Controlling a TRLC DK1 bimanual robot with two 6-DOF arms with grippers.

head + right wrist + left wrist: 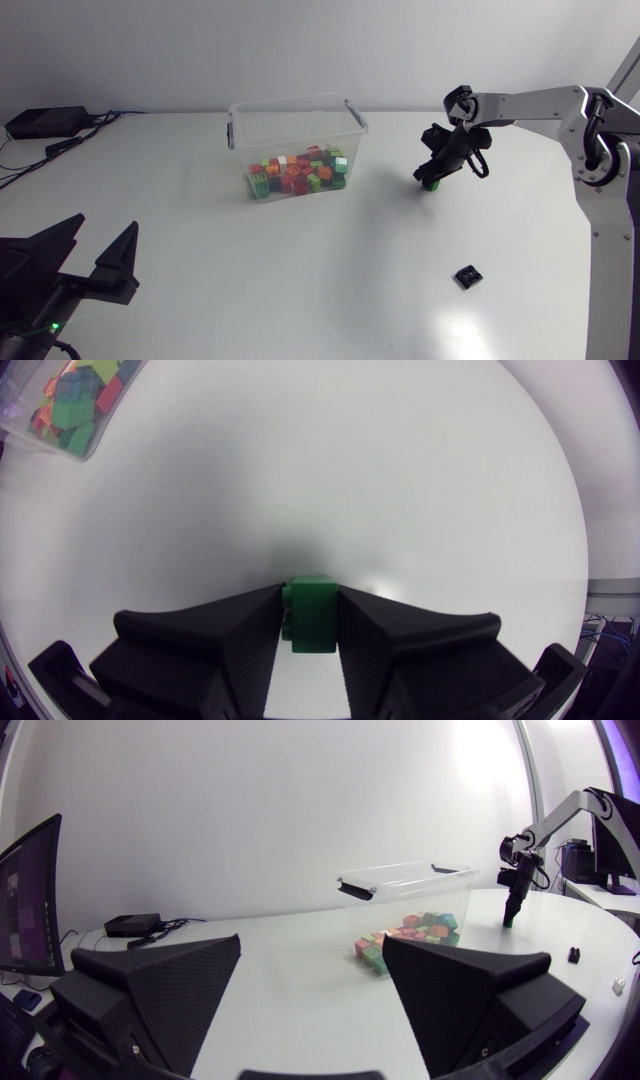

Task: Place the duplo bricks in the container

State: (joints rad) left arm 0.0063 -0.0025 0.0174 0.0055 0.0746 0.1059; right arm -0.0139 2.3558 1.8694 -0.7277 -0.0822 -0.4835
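- Your container already holds a heap of bricks.
- Your right gripper clamps a green brick near the container.
- A black brick lies on the table; your left gripper is spread, empty.

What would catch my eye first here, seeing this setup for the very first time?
Probably the clear container near the middle of the white table, its floor heaped with bright duplo bricks. Next comes the right end effector beside the container, shut on a green brick held close to the tabletop. A lone black brick lies apart, nearer the camera.
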